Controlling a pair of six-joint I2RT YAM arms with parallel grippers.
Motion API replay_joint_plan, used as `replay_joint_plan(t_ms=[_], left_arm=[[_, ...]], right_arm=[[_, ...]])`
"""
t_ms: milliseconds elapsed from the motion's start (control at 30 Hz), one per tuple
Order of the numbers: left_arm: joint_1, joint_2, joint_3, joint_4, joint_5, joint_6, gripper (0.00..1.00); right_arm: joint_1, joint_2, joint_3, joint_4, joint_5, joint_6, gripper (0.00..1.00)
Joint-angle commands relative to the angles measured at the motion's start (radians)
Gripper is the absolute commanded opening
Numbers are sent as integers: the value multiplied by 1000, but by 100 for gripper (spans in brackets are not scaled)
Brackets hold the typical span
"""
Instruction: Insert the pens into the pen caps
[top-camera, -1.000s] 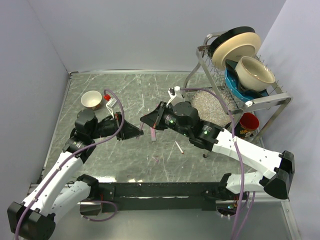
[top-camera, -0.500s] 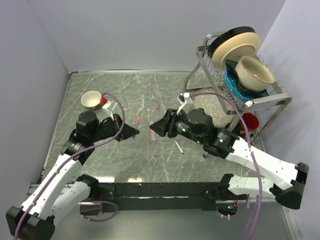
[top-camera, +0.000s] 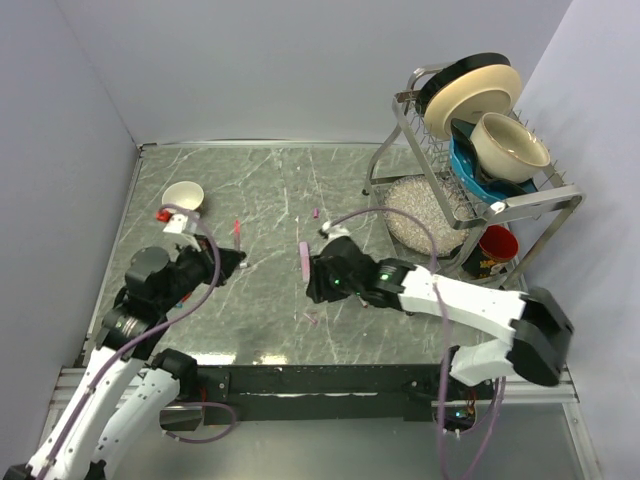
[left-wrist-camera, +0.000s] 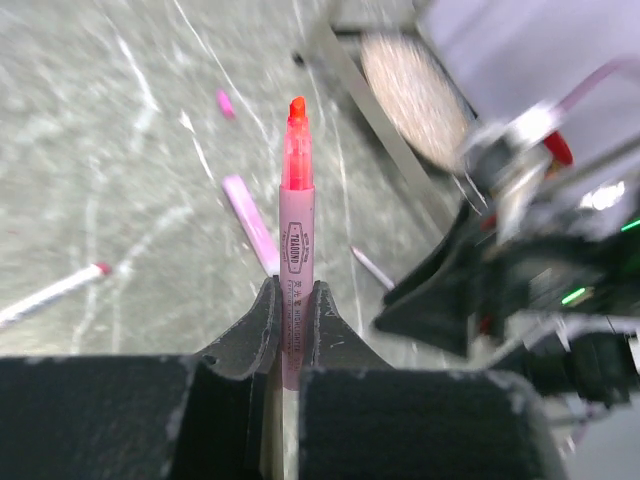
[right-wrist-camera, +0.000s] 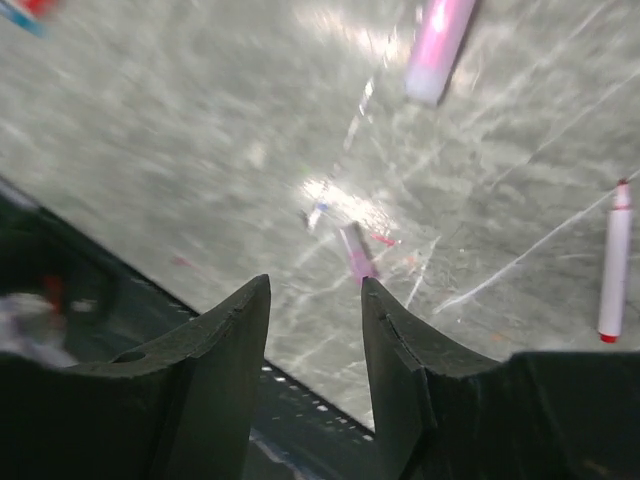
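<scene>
My left gripper (left-wrist-camera: 292, 290) is shut on a pen (left-wrist-camera: 297, 200) with a pale pink barrel and a bare orange-red tip that points away from the jaws. In the top view that gripper (top-camera: 238, 262) hovers left of centre, the pen's red tip (top-camera: 237, 230) showing beyond it. My right gripper (right-wrist-camera: 315, 285) is open and holds nothing. A tiny purple pen cap (right-wrist-camera: 355, 252) lies on the table just past its right fingertip. A thick pink tube (top-camera: 304, 260), pen or cap I cannot tell, lies flat between the arms. A white pen with a red end (right-wrist-camera: 613, 265) lies to the right.
A dish rack (top-camera: 470, 150) with plates and a bowl stands at the back right, a grainy round mat (top-camera: 415, 215) and a red cup (top-camera: 497, 245) below it. A white bowl (top-camera: 183, 195) sits at the back left. A small pink cap (top-camera: 314, 213) lies mid-table.
The right gripper opened and that arm dropped toward the near edge. The left arm drew back left with its pen.
</scene>
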Motion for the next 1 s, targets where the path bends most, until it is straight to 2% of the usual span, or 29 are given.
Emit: replay_joint_plan(t_ms=[0,167,367,667,967], left_arm=[[2,-75,30,0,-135,7,1],[2,-85,36,-16,-172,2,1],[2,-85,33,-9,-164,7,1],[2,-83,32,-1,-159,9,1],[2,-83,32,-4,-161,10,1]], right_arm=[[71,164,66,-10,-7,-61,49],[128,373,195,-87,79,-73,44],[143,462,224,-93,125,-81,43],[162,436,252,-110,117,-95,42],[145,453,287,-184,240,-121,46]])
